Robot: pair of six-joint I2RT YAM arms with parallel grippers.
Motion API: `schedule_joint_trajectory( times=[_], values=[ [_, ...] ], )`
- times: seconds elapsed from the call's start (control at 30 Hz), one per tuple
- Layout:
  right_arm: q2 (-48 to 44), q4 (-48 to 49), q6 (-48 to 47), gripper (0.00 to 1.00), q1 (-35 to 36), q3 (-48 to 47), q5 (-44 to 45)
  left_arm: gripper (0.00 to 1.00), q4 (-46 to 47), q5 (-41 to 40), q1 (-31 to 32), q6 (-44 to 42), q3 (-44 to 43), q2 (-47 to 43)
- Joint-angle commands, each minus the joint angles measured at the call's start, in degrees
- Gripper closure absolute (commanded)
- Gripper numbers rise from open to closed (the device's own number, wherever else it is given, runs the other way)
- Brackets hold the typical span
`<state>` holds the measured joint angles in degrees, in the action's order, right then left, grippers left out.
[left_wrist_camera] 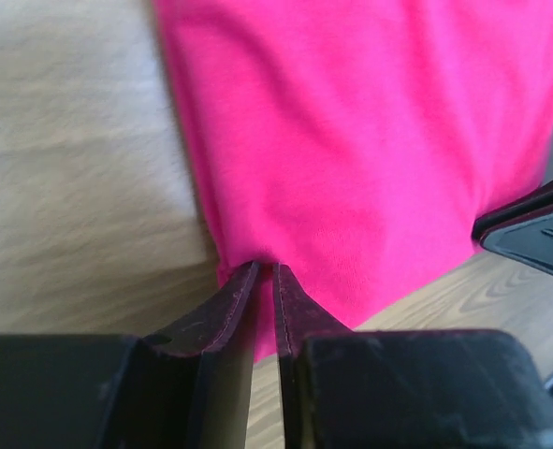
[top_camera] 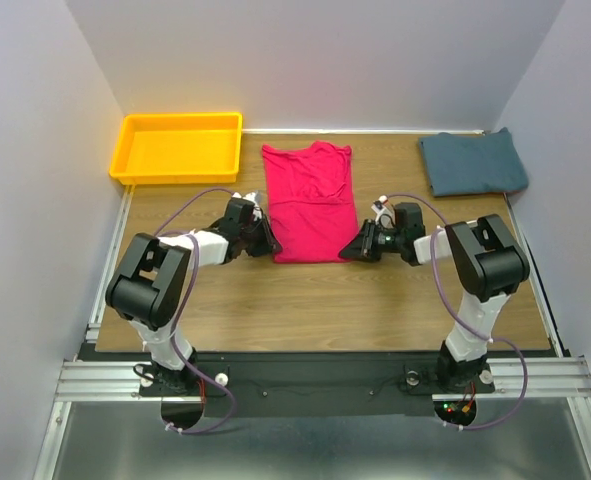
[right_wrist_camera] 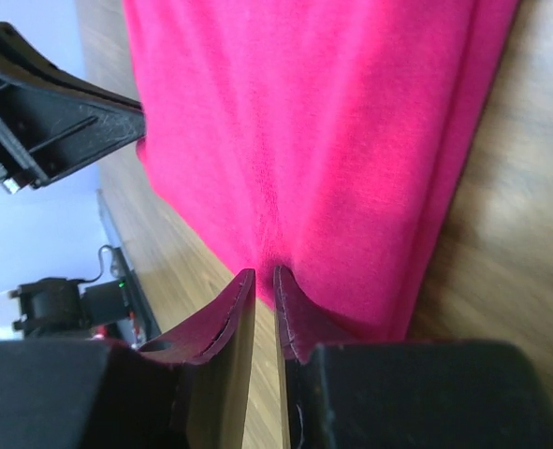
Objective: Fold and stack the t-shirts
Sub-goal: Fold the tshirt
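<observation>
The crimson-pink t-shirt (top_camera: 308, 200) lies flat in the table's middle, sleeves folded in, collar toward the far wall. My left gripper (top_camera: 272, 243) is shut on its near left hem corner; in the left wrist view the left gripper (left_wrist_camera: 266, 269) pinches the pink cloth (left_wrist_camera: 351, 140). My right gripper (top_camera: 347, 250) is shut on the near right hem corner; in the right wrist view the right gripper (right_wrist_camera: 265, 274) pinches the pink cloth (right_wrist_camera: 304, 122). The teal-blue t-shirt (top_camera: 473, 162) lies folded at the far right corner.
A yellow plastic tray (top_camera: 135, 146) stands at the far left corner. White walls close in the wooden table (top_camera: 315, 300) on three sides. The right gripper's tip shows at the right edge of the left wrist view (left_wrist_camera: 533, 229).
</observation>
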<state>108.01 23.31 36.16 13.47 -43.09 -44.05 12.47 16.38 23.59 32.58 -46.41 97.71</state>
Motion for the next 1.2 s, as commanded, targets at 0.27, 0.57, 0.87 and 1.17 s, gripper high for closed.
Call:
schedule_joint_trajectory(
  times=[0.27,0.57,0.87,1.17],
  values=[
    [-14.21,-13.72,-2.32,0.79,-1.52,8.55,-0.77,0.72,-12.12,4.01,-0.13,3.19,13.28,-15.96],
    [-13.36,-16.63,-2.94,0.77,-1.52,-9.09,-1.30,0.57,-11.42,0.23,-0.13,0.12,-2.26,-17.57],
    [4.75,-16.54,-6.45,0.77,-2.22,-24.84,0.81,0.57,-9.74,-1.70,-0.57,-2.69,-15.37,2.38],
    [7.93,-16.63,-8.48,0.77,-3.37,-19.85,6.52,0.57,-11.41,-4.69,-1.10,-4.01,-14.33,8.28]
  ],
)
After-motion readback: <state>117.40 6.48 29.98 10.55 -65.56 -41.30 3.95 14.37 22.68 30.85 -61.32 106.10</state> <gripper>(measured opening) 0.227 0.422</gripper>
